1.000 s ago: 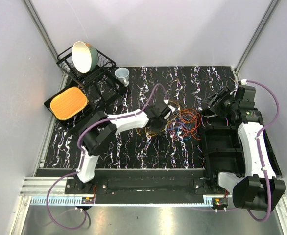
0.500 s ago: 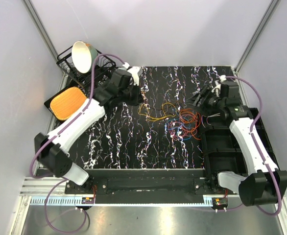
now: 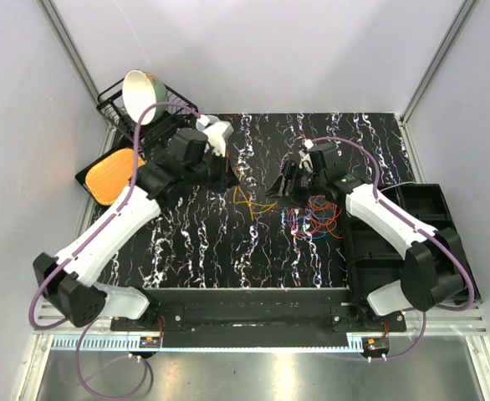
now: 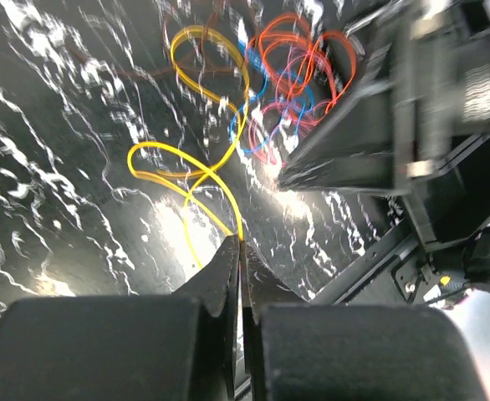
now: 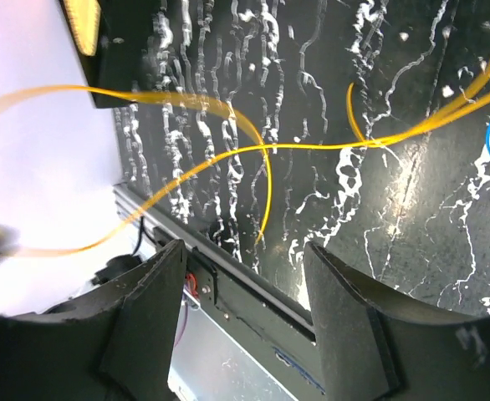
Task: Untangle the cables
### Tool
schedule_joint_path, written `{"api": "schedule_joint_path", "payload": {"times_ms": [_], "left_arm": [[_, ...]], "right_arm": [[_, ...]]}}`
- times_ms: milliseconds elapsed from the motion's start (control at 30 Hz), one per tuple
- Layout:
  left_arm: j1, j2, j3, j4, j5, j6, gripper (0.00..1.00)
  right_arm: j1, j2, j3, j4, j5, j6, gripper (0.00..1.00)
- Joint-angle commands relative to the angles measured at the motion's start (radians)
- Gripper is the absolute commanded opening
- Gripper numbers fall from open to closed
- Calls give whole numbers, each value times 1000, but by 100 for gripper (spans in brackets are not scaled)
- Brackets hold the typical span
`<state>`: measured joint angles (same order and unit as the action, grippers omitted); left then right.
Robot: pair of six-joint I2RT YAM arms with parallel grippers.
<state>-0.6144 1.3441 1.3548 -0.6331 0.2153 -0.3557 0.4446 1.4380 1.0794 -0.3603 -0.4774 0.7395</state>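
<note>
While the left tool is clamped fully shut on the yellow cable, the right tool stands with its fingers well apart and nothing gripped between them.

Left wrist view: the two fingers of the left tool meet with no gap. The yellow cable enters at their tips and runs away across the tabletop in loose loops towards the remaining cables.

Right wrist view: the right tool is wide. Strands of the yellow cable cross ahead of its fingertips, raised off the surface. Whether they touch either finger cannot be told.

Top view: the remaining cables, orange, red, blue and pink, lie in a knotted heap on the black marbled tabletop, right of centre and just beside the right tool. The yellow cable stretches between the two tools, to the left of that heap.

Other items: a dish rack holding a tilted bowl at the far left corner, an orange mat beside it, and black bins along the right edge.
</note>
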Motion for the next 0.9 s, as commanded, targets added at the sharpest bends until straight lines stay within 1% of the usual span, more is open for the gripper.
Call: {"api": "schedule_joint_path", "payload": {"times_ms": [0, 67, 100, 133, 167, 200, 233, 267, 300, 333, 433, 567, 733, 867], "left_arm": [[5, -91, 64, -7, -63, 37, 0], [7, -85, 23, -7, -105, 0, 0], [8, -77, -40, -4, -106, -24, 0], [7, -65, -80, 30, -97, -82, 0], [7, -59, -170, 54, -64, -112, 0], [7, -56, -215, 84, -45, -141, 0], [7, -50, -258, 148, -27, -188, 0], [7, -48, -329, 179, -1, -207, 0], [7, -49, -356, 202, 1, -233, 0], [7, -46, -374, 228, 1, -239, 0], [7, -42, -402, 219, -20, -236, 0], [8, -42, -405, 213, -22, -221, 0], [7, -56, -428, 213, -25, -216, 0], [8, -63, -450, 219, -19, -215, 0]], "right_arm": [[13, 10, 50, 23, 115, 50, 64], [14, 16, 42, 1, 166, 87, 65], [16, 19, 37, -3, 183, 103, 65], [17, 19, 30, -11, 198, 141, 65], [20, 21, 7, -9, 226, 161, 66], [32, 22, -4, -8, 240, 197, 66], [40, 28, -15, -3, 250, 210, 66], [48, 41, -36, 6, 261, 227, 67], [58, 48, -51, 20, 260, 262, 67], [66, 55, -65, 56, 260, 282, 67], [82, 96, -110, 122, 247, 339, 67], [91, 156, -104, 129, 278, 345, 67], [91, 183, -115, 150, 355, 344, 66], [91, 272, -73, 165, 358, 330, 63]]}}
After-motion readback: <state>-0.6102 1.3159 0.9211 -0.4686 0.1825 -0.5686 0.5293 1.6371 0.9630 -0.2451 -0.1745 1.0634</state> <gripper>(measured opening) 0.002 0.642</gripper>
